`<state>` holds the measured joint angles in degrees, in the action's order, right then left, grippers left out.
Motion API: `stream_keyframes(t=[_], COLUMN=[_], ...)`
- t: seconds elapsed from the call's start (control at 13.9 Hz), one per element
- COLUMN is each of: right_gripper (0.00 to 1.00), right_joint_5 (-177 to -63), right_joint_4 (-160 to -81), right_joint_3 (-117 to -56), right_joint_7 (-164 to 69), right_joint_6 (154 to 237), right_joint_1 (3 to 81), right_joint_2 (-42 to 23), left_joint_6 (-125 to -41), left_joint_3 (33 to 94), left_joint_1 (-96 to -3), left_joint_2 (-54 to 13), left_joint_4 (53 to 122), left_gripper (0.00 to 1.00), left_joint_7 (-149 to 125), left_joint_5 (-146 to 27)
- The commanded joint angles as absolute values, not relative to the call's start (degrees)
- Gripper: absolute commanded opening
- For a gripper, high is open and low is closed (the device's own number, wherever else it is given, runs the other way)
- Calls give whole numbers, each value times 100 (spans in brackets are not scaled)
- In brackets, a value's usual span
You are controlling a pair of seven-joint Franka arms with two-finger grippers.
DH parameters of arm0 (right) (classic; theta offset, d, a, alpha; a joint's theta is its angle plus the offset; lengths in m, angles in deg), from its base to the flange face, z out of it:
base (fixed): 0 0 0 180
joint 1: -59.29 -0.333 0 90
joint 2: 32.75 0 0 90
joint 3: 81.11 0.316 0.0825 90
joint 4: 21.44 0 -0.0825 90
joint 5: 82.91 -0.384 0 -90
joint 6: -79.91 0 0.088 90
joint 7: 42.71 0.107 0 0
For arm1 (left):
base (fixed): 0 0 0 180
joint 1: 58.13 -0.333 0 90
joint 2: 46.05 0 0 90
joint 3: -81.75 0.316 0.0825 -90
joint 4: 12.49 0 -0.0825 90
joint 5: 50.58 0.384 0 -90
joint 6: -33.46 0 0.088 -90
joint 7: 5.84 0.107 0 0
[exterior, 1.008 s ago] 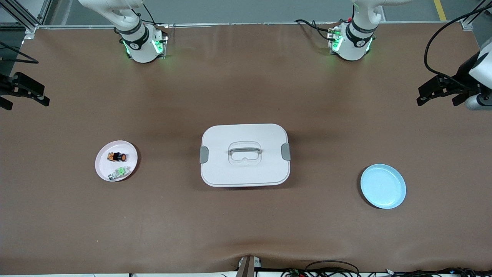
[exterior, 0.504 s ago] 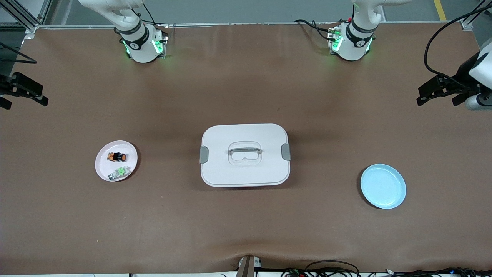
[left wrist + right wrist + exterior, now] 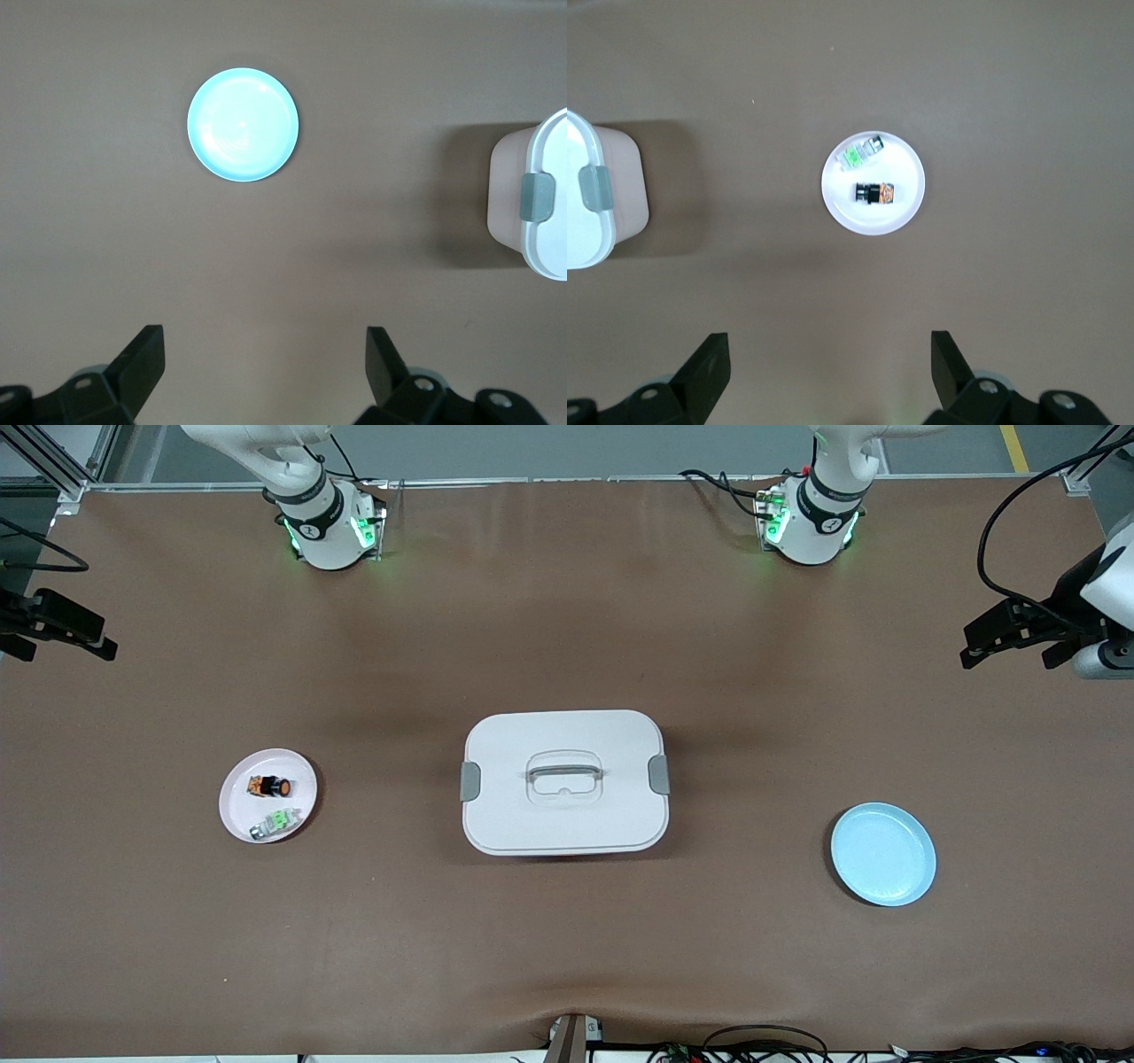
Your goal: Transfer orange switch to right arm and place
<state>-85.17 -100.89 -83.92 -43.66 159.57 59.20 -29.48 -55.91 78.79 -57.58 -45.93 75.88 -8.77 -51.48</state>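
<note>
Low in the front view, toward the left arm's end of the table, lies a smooth round pale-blue plate point(image 3: 883, 854); the glossy white plate point(image 3: 235, 808) at lower left holds the green-and-clear switch point(image 3: 274, 823) and, just beside it and slightly farther from the camera, the orange switch point(image 3: 269, 786), a stubby black body with a round orange cap. Mid-frame stands a rounded white lidded box point(image 3: 564, 781) with grey latches on the matte brown table point(image 3: 567, 620). The right gripper point(image 3: 58, 629) hangs wide-spread and empty at the frame's left edge, well apart from the orange switch, while the left gripper point(image 3: 1014, 635) waits with fingers wide at the right edge.
</note>
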Motion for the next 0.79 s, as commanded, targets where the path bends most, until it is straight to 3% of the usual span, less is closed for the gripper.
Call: stream_keyframes(t=[0.0, 0.72], right_gripper=[100, 100], right_joint_5=[-8625, -8573], right_joint_4=[-10028, -10019], right_joint_3=[-8436, -8418], right_joint_7=[-4262, -4323], right_joint_6=[15743, 15804], right_joint_1=[5902, 5911], right_joint_2=[-2985, -2985], left_joint_6=[-5478, -5478], left_joint_3=[7850, 7850], left_joint_1=[-5760, -5769], left_joint_2=[-4553, -4553], left_joint_4=[7470, 7479], left_gripper=[100, 100], left_joint_7=[-839, -839], left_joint_5=[-5050, -5050])
